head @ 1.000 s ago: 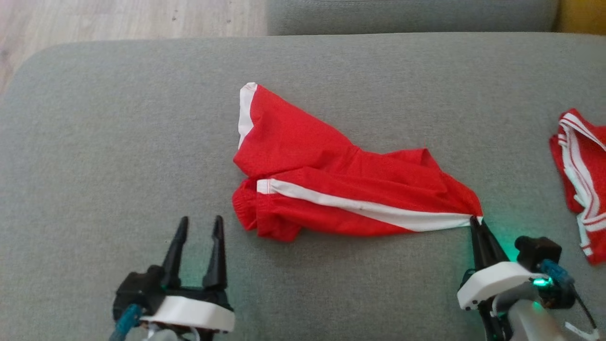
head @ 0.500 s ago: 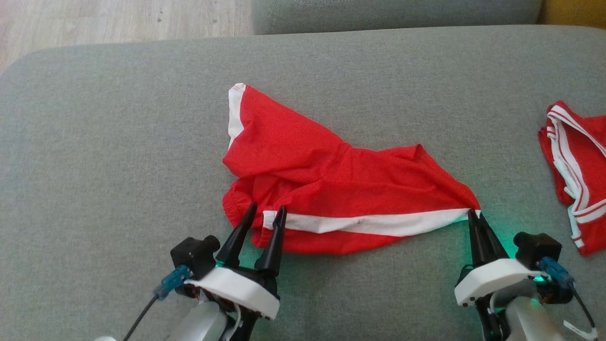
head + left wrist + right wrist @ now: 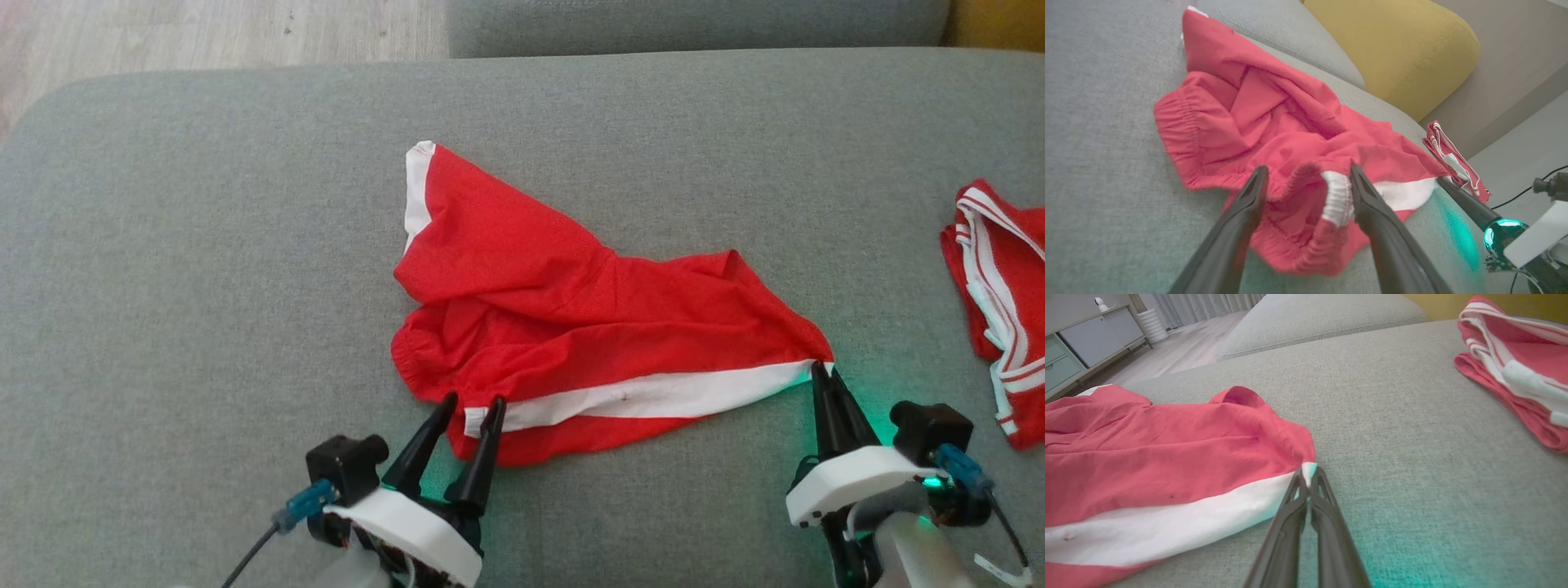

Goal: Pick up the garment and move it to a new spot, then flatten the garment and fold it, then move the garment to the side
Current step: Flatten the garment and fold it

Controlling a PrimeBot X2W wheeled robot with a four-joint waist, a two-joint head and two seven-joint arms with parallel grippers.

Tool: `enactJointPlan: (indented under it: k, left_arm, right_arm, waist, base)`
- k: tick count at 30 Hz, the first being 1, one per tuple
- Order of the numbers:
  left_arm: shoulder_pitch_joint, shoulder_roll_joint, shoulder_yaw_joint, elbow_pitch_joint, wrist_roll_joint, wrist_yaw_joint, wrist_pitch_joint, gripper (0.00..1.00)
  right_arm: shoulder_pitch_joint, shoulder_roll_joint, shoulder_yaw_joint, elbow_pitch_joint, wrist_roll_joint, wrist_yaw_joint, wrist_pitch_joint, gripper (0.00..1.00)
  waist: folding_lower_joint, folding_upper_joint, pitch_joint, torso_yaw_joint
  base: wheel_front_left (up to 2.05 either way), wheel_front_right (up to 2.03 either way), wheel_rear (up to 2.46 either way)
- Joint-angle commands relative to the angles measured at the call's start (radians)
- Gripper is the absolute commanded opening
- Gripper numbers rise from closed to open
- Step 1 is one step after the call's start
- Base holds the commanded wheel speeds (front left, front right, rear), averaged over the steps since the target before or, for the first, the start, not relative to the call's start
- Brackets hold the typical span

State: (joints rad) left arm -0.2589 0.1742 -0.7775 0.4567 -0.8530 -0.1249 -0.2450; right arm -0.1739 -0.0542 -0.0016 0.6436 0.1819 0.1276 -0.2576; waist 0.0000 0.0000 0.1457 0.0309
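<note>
Red shorts [image 3: 571, 327] could slip from the left tool [image 3: 474, 400]
Near the sofa's [image 3: 204, 245] front edge, the left tool is spread around the shorts' bunched end, and the right tool [image 3: 819, 371] pinches their white-striped corner. The shorts lie mid-sofa. If the left tool shuts on too little cloth, it may slip out.

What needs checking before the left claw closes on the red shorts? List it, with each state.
1. Right claw shut on a corner of the shorts: ok.
2. Left claw open: ok.
3. Waistband between the left claw's fingers: ok.
4. Shorts lying flat: not ok, bunched and creased.
5. Other red garment apart from the shorts: ok.
6. How many layers would be pinched: cannot tell.
</note>
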Motion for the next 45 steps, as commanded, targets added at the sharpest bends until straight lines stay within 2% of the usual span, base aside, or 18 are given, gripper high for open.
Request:
enactJointPlan:
  k: [1, 22, 26, 34, 35, 36, 41, 45]
  left_arm:
    - [-0.019, 0.009, 0.014, -0.012, -0.008, -0.006, -0.013, 1.00]
    - [-0.005, -0.031, -0.010, 0.110, 0.016, -0.006, -0.017, 1.00]
    - [0.011, -0.040, 0.017, 0.119, 0.032, 0.000, -0.017, 1.00]
    - [0.012, -0.045, -0.019, 0.101, 0.036, -0.005, -0.017, 1.00]
    - [0.009, -0.044, -0.022, 0.093, 0.038, -0.005, -0.017, 0.39]
    - [0.005, -0.040, -0.034, 0.071, 0.040, -0.005, -0.017, 0.00]
    - [-0.022, -0.011, -0.003, -0.022, 0.056, -0.006, -0.017, 0.00]
    - [-0.100, 0.049, 0.066, -0.113, 0.088, -0.006, -0.017, 0.00]
  right_arm:
    - [-0.003, 0.002, 0.021, -0.023, -0.004, 0.003, -0.004, 0.00]
    - [-0.008, 0.004, 0.028, -0.010, 0.011, 0.003, -0.004, 0.00]
    - [-0.006, 0.004, 0.025, -0.011, 0.014, 0.003, -0.004, 0.00]
    - [-0.009, 0.004, 0.032, -0.013, 0.021, 0.003, -0.004, 0.00]
    - [-0.009, 0.004, 0.034, -0.013, 0.022, 0.003, -0.004, 0.00]
    - [-0.009, 0.004, 0.037, -0.013, 0.024, 0.003, -0.004, 0.00]
    - [-0.013, 0.004, 0.034, -0.048, 0.043, 0.003, -0.004, 0.00]
    - [-0.047, 0.004, 0.034, -0.137, 0.088, 0.003, -0.004, 0.00]
  waist:
    - [0.0000, 0.0000, -0.002, 0.003]
    - [0.0000, 0.0000, -0.003, 0.003]
    - [0.0000, 0.0000, -0.003, 0.007]
    - [0.0000, 0.0000, -0.005, 0.016]
    - [0.0000, 0.0000, -0.005, 0.017]
    - [0.0000, 0.0000, -0.007, 0.017]
    - [0.0000, 0.0000, -0.023, 0.018]
    - [0.0000, 0.0000, -0.058, 0.018]
  base:
    - [0.00, 0.00, 0.00]
    - [0.00, 0.00, 0.00]
    - [0.00, 0.00, 0.00]
    - [0.00, 0.00, 0.00]
    - [0.00, 0.00, 0.00]
    - [0.00, 0.00, 0.00]
    - [0.00, 0.00, 0.00]
    - [0.00, 0.00, 0.00]
